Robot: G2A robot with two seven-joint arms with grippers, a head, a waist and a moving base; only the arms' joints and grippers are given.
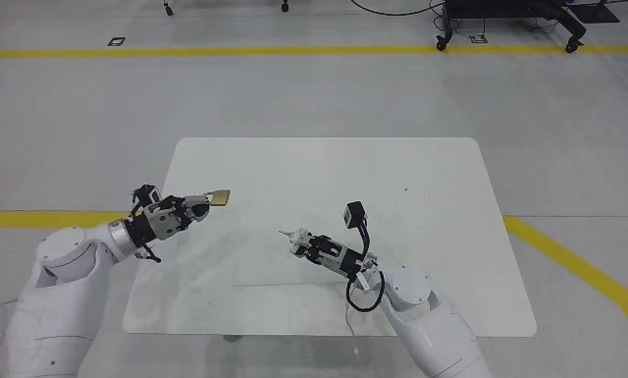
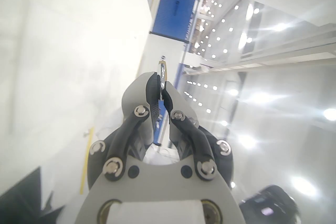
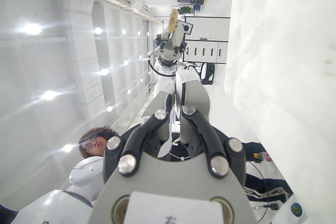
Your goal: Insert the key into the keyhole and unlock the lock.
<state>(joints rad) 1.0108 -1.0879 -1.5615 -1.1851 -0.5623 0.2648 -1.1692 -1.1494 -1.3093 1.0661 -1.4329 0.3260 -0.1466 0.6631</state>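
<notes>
We are looking at the lock (image 1: 221, 196) first. In the top view it is showing as a small flat brass piece, held above the table (image 1: 412, 182) near its left edge by the left gripper (image 1: 201, 203), whose jaws are clamping it. In the left wrist view this gripper (image 2: 160, 86) is pinching the lock (image 2: 163, 72) between its black pads (image 2: 152, 88). Here we are seeing it edge-on, as a thin silvery strip with a little yellow, so its face is hidden. The right wrist view is looking across at the lock (image 3: 173, 20) from far off, as a pale golden oval above the left arm. In the top view the key (image 1: 286, 234) is appearing as a tiny pale tip sticking out of the right gripper (image 1: 297, 241), above the front middle of the table and well apart from the lock. Its shape is too small to make out. In the right wrist view the right gripper (image 3: 175, 89) is keeping its jaws narrow, nearly together, and we cannot make out the key between them. Where the keyhole sits, we cannot tell.
</notes>
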